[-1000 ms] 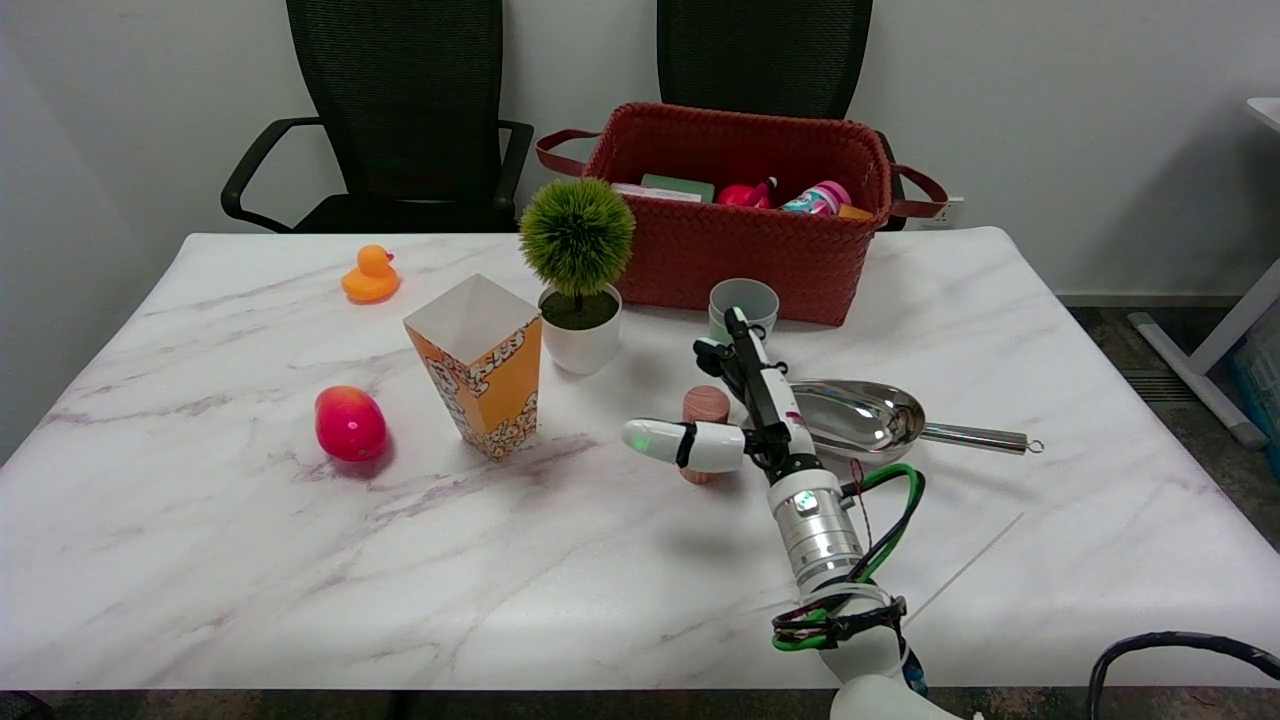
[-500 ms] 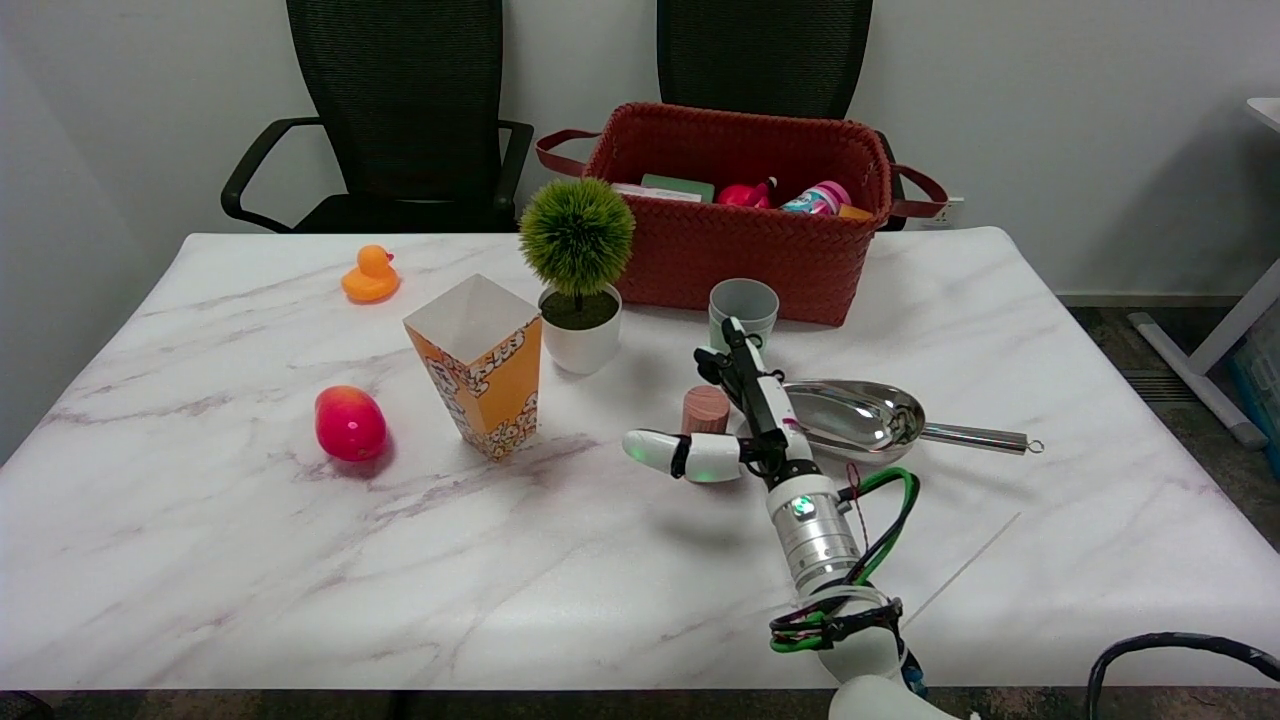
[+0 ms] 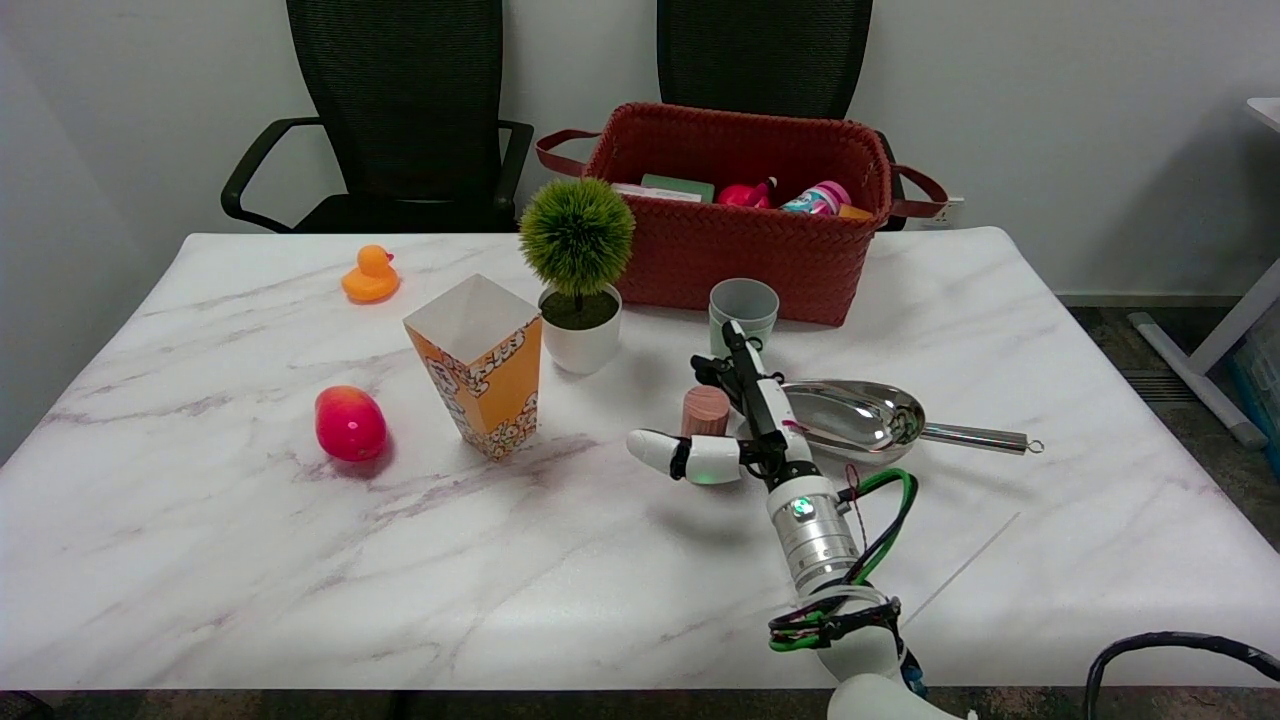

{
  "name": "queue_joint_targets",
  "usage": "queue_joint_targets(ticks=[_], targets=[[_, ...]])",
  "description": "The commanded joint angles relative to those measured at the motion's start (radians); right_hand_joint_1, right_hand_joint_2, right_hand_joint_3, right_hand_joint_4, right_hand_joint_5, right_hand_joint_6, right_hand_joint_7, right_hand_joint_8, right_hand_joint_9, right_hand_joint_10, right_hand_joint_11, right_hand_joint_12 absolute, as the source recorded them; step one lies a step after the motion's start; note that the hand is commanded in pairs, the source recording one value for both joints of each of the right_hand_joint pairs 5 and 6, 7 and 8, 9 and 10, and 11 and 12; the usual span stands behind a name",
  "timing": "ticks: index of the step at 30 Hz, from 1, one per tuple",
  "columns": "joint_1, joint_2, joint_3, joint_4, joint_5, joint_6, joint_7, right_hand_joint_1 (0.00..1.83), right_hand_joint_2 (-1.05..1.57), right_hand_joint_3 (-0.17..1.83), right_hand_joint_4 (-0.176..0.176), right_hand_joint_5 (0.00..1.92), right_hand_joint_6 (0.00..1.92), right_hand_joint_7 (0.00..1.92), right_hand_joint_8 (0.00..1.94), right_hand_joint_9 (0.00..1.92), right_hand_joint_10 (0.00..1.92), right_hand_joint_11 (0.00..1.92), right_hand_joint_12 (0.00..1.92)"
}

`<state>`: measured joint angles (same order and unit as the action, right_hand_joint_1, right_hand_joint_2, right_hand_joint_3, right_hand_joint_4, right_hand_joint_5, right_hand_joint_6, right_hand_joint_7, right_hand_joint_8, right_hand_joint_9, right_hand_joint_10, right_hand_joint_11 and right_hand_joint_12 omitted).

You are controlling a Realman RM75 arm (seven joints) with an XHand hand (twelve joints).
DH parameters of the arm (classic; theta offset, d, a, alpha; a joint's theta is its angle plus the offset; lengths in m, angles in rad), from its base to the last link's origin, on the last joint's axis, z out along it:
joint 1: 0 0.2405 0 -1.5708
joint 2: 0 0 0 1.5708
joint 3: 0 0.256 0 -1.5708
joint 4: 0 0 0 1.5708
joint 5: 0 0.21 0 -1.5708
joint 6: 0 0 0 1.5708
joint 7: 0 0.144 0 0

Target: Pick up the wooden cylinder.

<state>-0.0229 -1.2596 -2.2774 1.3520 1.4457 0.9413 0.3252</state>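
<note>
The wooden cylinder (image 3: 706, 409) stands upright on the marble table (image 3: 300, 560), just right of centre. My right hand (image 3: 757, 425) reaches in from the lower right and sits around it. Its white thumb (image 3: 685, 455) lies across the front of the cylinder and hides the lower part. The other fingers (image 3: 740, 365) stretch along the cylinder's right side, seen edge-on. The fingers are apart, and I cannot tell whether any of them touches the wood. The cylinder rests on the table.
A shiny metal scoop (image 3: 860, 415) lies just right of the hand, a grey-green cup (image 3: 743, 303) behind it. A red woven basket (image 3: 740, 240) is at the back. A potted green ball plant (image 3: 578, 280), popcorn box (image 3: 480, 365), red fruit (image 3: 350, 423) and orange duck (image 3: 370, 275) stand to the left.
The hand has come down; its thumb now covers the cylinder's base, which showed a second ago. The cylinder has not moved.
</note>
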Motion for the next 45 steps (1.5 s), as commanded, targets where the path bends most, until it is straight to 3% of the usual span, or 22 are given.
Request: queue_joint_targets(ticks=[1, 18, 25, 30, 31, 33, 37, 40, 42, 45], targets=[[0.019, -0.016, -0.005, -0.030, 0.000, -0.010, 0.004, 1.18, 0.23, 0.55, 0.000, 0.00, 0.00, 0.40, 0.40, 0.36, 0.36, 0.00, 0.00], [0.046, -0.035, -0.008, -0.069, -0.011, -0.024, 0.049, 1.16, 0.23, 0.62, 0.000, 0.00, 0.00, 0.44, 0.44, 0.39, 0.39, 0.01, 0.01], [0.045, -0.035, -0.008, -0.068, -0.004, -0.021, 0.049, 1.15, 0.23, 0.65, 0.000, 0.04, 0.04, 0.65, 0.65, 0.49, 0.49, 0.16, 0.16], [0.044, -0.035, -0.008, -0.070, -0.003, -0.016, 0.060, 1.10, 0.36, 0.72, 0.000, 0.46, 0.46, 1.06, 1.06, 0.73, 0.73, 0.39, 0.39], [0.044, -0.035, -0.007, -0.071, -0.003, -0.016, 0.067, 1.09, 0.38, 0.72, 0.000, 0.58, 0.58, 1.16, 1.16, 0.87, 0.87, 0.48, 0.48], [0.043, -0.035, -0.007, -0.073, -0.003, -0.016, 0.079, 1.07, 0.40, 0.71, 0.000, 0.67, 0.67, 1.24, 1.24, 1.01, 1.01, 0.63, 0.63], [0.041, -0.037, -0.004, -0.075, -0.003, -0.016, 0.081, 1.04, 0.44, 0.69, 0.000, 0.72, 0.72, 1.30, 1.30, 1.11, 1.11, 0.74, 0.74], [0.041, -0.037, -0.001, -0.077, -0.003, -0.016, 0.081, 0.97, 0.47, 0.64, 0.000, 0.90, 0.90, 1.45, 1.45, 1.31, 1.31, 1.04, 1.04], [0.041, -0.038, 0.000, -0.080, -0.003, -0.012, 0.079, 0.93, 0.50, 0.57, 0.000, 1.27, 1.27, 1.58, 1.58, 1.49, 1.49, 1.36, 1.36], [0.041, -0.042, 0.000, -0.084, -0.003, 0.007, 0.073, 0.91, 0.56, 0.51, 0.000, 1.88, 1.88, 1.76, 1.76, 1.64, 1.64, 1.61, 1.61]])
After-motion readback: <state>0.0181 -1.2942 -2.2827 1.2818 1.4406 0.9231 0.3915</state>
